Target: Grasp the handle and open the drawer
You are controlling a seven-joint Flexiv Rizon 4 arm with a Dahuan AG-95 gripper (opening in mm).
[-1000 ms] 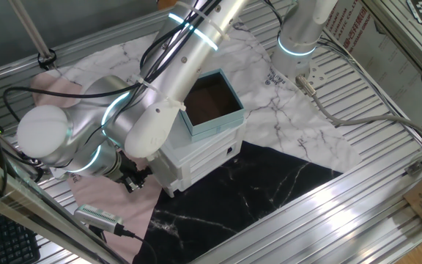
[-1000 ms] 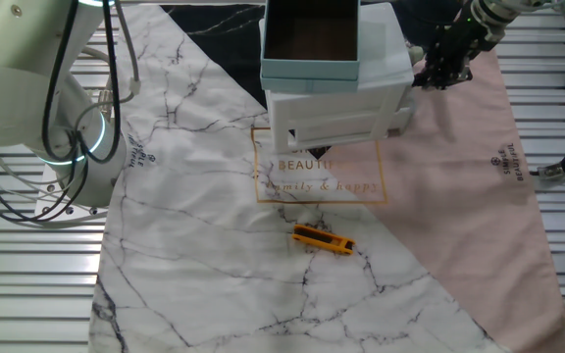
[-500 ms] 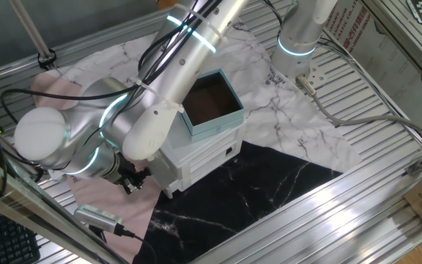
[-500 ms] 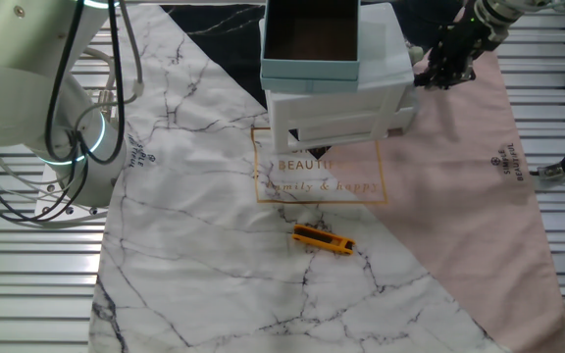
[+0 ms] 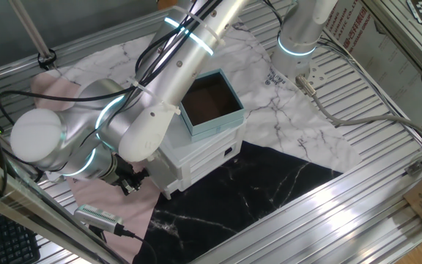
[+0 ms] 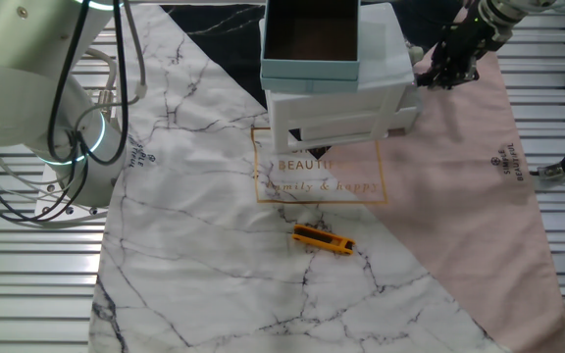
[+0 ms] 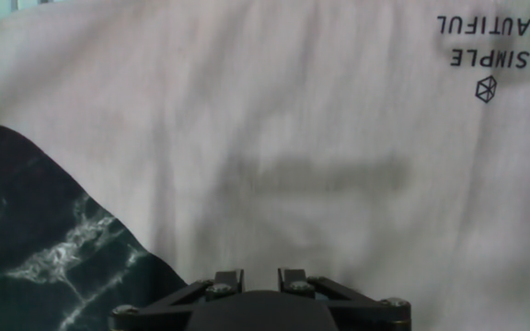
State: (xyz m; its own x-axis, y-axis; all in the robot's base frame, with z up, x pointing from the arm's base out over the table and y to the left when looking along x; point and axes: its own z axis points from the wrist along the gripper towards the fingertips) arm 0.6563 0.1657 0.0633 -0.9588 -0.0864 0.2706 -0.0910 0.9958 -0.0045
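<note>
The small white cabinet (image 5: 196,158) stands mid-table with a teal box (image 5: 209,103) on top. Its lowest drawer (image 5: 215,163) looks pulled out a little, and the pale knob handle (image 5: 229,152) faces the pink cloth. The handle is hidden in the other fixed view, which shows the cabinet (image 6: 341,108) from behind. My gripper (image 5: 128,180) hangs low beside the cabinet's side, with its fingers at the lowest drawer's handle. In the other fixed view the gripper (image 6: 449,67) is just right of the cabinet. The hand view shows my gripper (image 7: 260,274) open by a narrow gap over pale cloth, with no cabinet in sight.
A pale pink cloth (image 6: 479,186) lies under the gripper beside a black marbled cloth (image 7: 35,239). A yellow tool (image 6: 323,239) rests on the white marbled cloth. A grey cabled device (image 5: 97,216) lies near the table edge. A second robot base (image 5: 299,40) stands behind.
The arm and gripper have hardly moved. The cabinet and drawers have not moved.
</note>
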